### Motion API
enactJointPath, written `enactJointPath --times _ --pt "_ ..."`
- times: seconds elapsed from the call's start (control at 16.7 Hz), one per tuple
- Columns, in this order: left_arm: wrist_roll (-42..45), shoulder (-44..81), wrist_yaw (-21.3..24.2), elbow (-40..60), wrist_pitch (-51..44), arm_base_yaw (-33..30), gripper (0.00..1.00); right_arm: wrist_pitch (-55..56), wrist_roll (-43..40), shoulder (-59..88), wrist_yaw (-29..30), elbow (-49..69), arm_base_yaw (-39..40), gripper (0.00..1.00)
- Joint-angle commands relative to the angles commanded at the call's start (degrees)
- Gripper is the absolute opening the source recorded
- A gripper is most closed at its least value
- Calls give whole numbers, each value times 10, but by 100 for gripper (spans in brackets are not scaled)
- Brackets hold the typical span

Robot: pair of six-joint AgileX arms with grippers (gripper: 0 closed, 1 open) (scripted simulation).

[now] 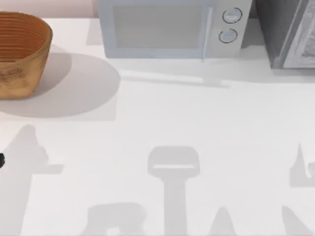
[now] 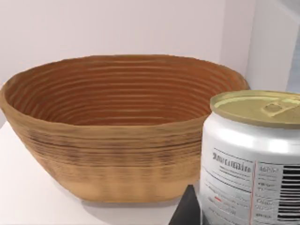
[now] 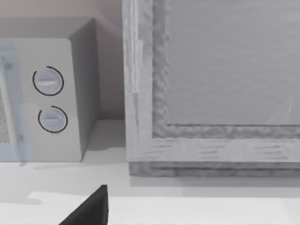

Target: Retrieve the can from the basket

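Our left gripper [image 2: 187, 211] grips the can [image 2: 253, 154], upright and outside the basket [image 2: 117, 140], which sits at the table's [image 1: 197, 123] far left. We should lower it level, well apart from the basket's wall. Our right arm idles near the microwave [image 3: 42, 93]; we cannot tell its grip.

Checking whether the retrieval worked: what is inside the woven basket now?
The tan woven basket shows bare orange-brown ribbed walls; its floor is hidden behind the near rim. The whitish gold-topped can stands outside.

Top view looks down on the table [image 1: 162, 142]; left wrist faces the basket [image 2: 112, 136] closely, right wrist the microwave [image 3: 47, 93].
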Motion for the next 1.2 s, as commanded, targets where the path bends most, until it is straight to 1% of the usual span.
enactJointPath --times 0.12,0.3,0.72,0.84,0.96,1.2 --pt "-6 -71 -5 -72 41 -6 0 0 0 0 0 0 0 100" --pt "-12 -131 -9 -134 78 -11 0 0 0 0 0 0 0 100" --pt "-12 -139 -10 -145 83 -11 0 0 0 0 0 0 0 100" --pt "-12 -128 -5 -139 92 -12 0 0 0 0 0 0 0 100" --pt "-10 -90 8 -121 116 -15 0 0 0 0 0 0 0 100" --pt "-7 48 57 -64 194 -29 0 0 0 0 0 0 0 100"
